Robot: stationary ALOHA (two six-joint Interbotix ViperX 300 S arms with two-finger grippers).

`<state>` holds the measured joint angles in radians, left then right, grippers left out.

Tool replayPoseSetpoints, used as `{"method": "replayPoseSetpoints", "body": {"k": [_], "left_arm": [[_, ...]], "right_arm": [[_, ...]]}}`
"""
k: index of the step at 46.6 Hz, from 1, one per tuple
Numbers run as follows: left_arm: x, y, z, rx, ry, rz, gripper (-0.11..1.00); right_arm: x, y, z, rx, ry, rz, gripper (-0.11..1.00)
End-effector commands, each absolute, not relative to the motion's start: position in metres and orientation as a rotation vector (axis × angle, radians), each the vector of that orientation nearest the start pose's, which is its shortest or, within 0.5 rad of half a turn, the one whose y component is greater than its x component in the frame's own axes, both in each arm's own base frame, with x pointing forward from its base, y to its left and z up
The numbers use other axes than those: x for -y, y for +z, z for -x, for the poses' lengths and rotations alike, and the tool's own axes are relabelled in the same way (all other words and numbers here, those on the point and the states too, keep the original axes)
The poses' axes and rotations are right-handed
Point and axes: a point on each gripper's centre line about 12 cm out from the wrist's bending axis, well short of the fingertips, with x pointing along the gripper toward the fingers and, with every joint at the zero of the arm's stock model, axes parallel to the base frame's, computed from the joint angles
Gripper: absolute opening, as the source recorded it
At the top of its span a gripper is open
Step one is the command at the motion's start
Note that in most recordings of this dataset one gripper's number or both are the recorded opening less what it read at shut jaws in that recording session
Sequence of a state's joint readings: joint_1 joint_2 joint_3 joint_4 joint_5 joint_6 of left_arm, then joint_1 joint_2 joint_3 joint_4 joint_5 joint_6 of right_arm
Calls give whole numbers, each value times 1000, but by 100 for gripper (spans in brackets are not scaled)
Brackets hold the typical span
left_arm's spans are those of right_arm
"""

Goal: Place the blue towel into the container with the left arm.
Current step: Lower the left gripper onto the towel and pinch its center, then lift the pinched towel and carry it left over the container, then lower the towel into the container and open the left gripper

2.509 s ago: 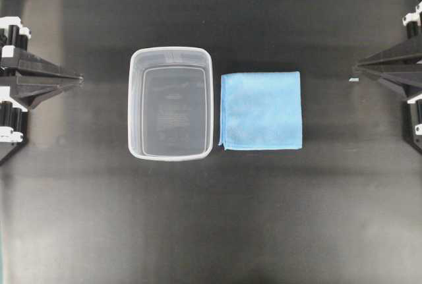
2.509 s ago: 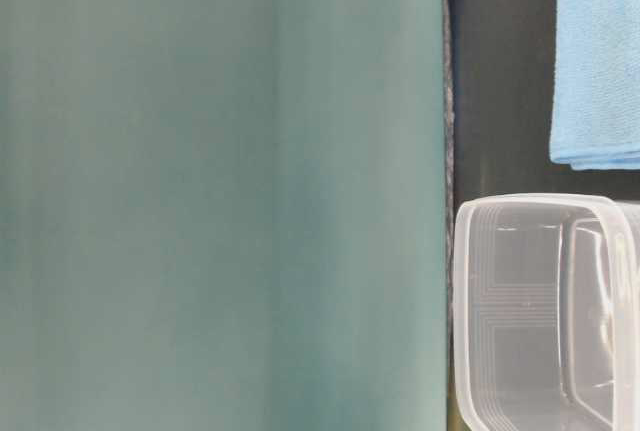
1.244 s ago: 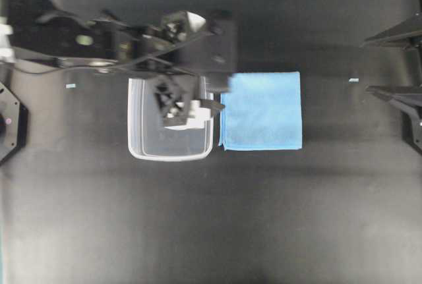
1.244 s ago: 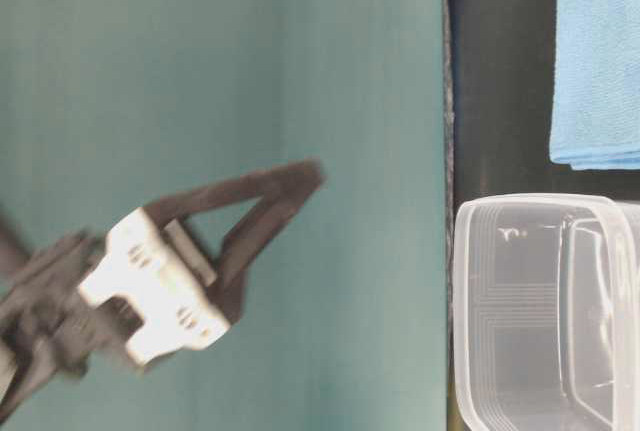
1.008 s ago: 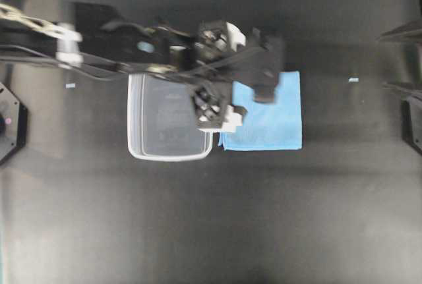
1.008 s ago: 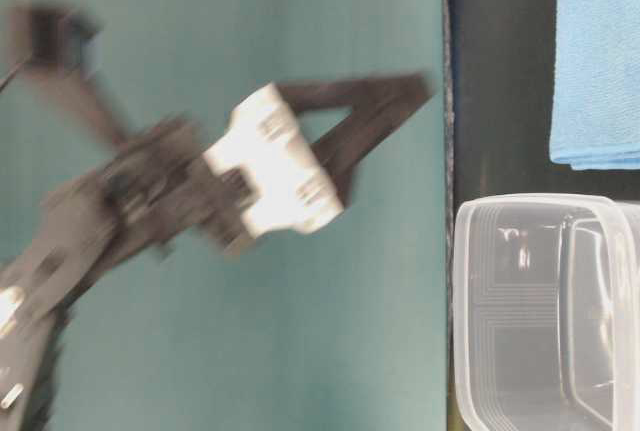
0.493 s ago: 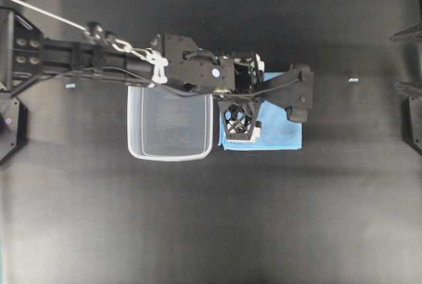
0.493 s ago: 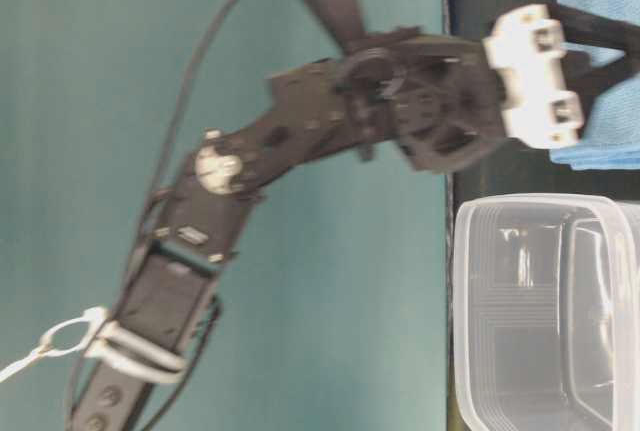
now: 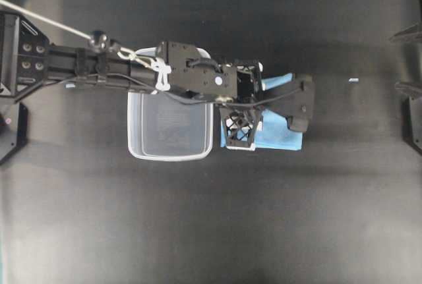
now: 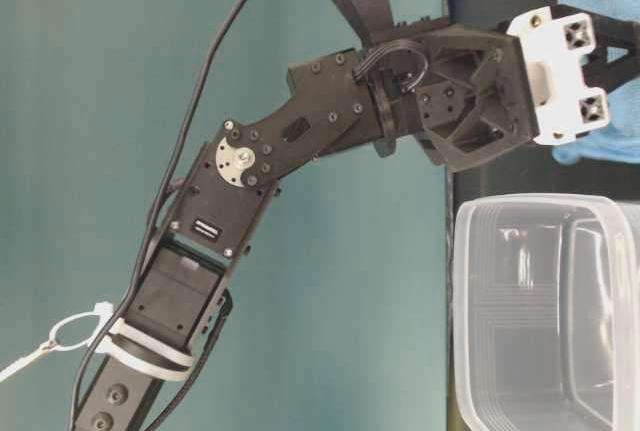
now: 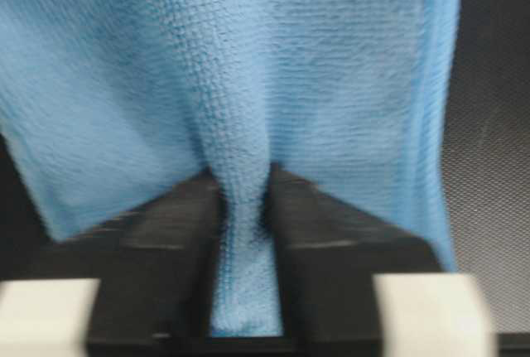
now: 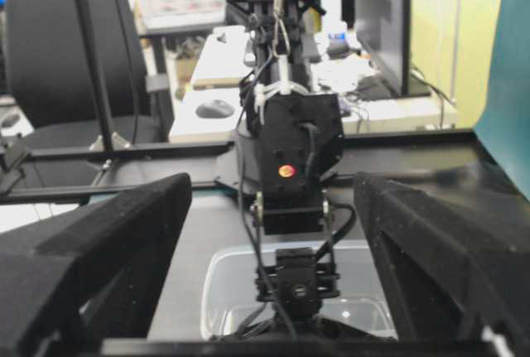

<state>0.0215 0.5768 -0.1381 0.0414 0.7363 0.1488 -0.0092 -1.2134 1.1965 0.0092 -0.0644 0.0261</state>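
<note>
The blue towel lies right of the container, a clear empty tub. My left arm reaches across the tub's far rim. My left gripper points down and is shut on a raised fold of the towel. The left wrist view shows that fold pinched between the two black fingers. The table-level view shows the gripper on the towel, beside the tub. My right gripper sits open and empty at the right edge.
A small white scrap lies on the black table right of the towel. A teal wall bounds the table on one side. The right wrist view looks between its fingers at the left arm and tub.
My left arm swung out from the left, crossed over the tub, came down on the towel and closed on it. The towel is now bunched under the gripper. The right gripper's fingers have spread apart.
</note>
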Motion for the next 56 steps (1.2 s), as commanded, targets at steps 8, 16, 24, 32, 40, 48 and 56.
{"method": "replayPoseSetpoints", "body": {"k": [8,16,24,32,40,48,56], "left_arm": [[-15,168,-540,-1064,-46,-166,6],[-12,234,-526,-1036,-39,-157,6],[-17,285,-493,-1025,-28,-158,6],[-19,315,-447,-1027,-15,-144,6],[-19,299,-402,-1080,-14,-137,6],[-18,276,-375,-1061,-20,-142,6],[-21,264,-364,-1045,-11,-140,6]], "right_arm": [[2,303,-159,65,-9,-37,76],[1,306,-157,75,-8,-36,76],[1,305,-156,68,-8,-36,76],[1,303,-156,48,-8,-38,76],[1,302,-156,48,-8,-38,76],[1,302,-156,48,-8,-37,76],[1,302,-156,48,-8,-37,76]]}}
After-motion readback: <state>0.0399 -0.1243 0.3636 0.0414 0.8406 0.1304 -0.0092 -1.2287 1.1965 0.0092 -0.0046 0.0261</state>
